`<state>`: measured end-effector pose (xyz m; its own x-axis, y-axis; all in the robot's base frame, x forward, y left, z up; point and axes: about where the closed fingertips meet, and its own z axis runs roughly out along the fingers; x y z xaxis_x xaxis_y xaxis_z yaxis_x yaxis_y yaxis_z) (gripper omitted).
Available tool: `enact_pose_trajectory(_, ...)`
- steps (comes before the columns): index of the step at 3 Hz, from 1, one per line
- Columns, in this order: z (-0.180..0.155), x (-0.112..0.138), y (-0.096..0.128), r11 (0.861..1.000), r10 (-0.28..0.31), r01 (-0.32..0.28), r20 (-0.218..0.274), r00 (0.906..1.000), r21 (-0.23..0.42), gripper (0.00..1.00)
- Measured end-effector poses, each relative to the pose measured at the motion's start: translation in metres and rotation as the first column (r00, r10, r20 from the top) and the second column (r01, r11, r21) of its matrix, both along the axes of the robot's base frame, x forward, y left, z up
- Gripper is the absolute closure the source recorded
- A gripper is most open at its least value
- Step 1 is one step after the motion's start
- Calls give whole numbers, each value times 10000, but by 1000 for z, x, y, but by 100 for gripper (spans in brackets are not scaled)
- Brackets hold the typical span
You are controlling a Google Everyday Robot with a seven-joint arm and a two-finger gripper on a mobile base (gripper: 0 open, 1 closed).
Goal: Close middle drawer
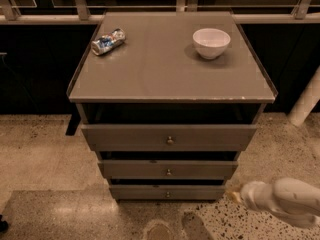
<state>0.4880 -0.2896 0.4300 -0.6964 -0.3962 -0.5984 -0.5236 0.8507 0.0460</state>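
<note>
The middle drawer [150,169] is the mid-sized grey front with a small round metal knob [168,172], between the wider top drawer [125,137] and the narrower bottom drawer [140,192]. A dark gap shows above each front. My gripper [236,196], on a white arm, is low at the right. It sits just off the bottom right corner of the cabinet, below and to the right of the middle drawer's front, and does not touch it.
On the grey cabinet top [165,69] lie a crushed can [108,41] at the back left and a white bowl [211,42] at the back right. A railing runs behind. A white post [305,101] stands at the right on the speckled floor.
</note>
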Motion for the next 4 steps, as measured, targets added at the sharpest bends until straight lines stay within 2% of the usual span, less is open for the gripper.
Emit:
enact_pose_trajectory(1, 15, -28, -31, 9999, -63, 56, -459, 9989, -145, 58)
enact_pose_trajectory(3, 14, -29, -30, 9999, -60, 54, -468, 9989, -138, 12)
enact_pose_trajectory(4, 14, -29, -30, 9999, -59, 53, -468, 9989, -138, 0)
